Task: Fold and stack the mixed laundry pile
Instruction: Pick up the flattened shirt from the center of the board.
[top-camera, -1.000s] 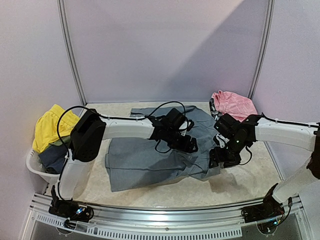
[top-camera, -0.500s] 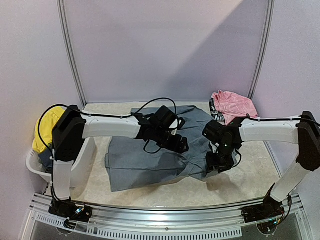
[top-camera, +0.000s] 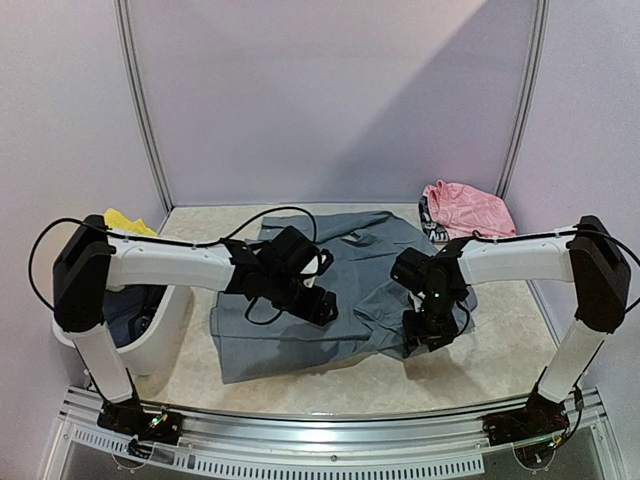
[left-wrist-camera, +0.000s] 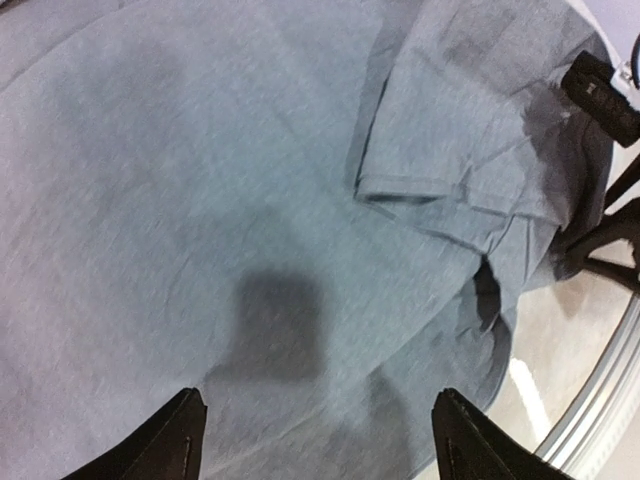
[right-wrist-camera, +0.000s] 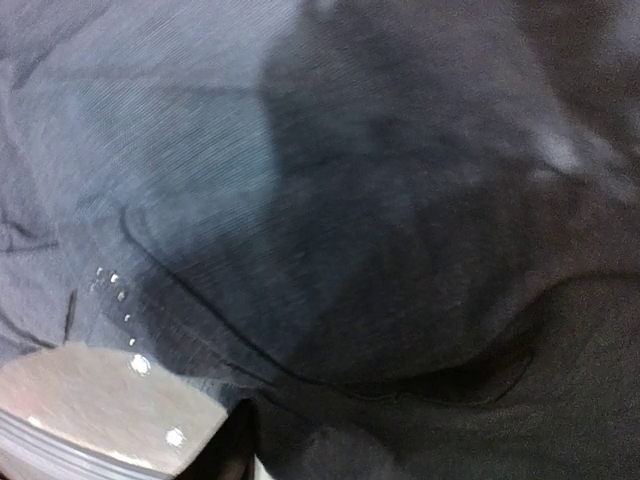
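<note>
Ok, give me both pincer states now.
Left pincer: open, empty, above the grey shirt.
Right pincer: low on the shirt; state cannot be told.

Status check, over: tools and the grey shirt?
Left tool open, hovering over grey shirt. Right tool low at shirt's right edge, grip unclear. Shirt spread out, rumpled, not yet folded. Nothing blocking.

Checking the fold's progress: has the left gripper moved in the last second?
Yes. The left gripper has slid leftward across the grey shirt, farther from the pink garment lying at the table's far right.
</note>
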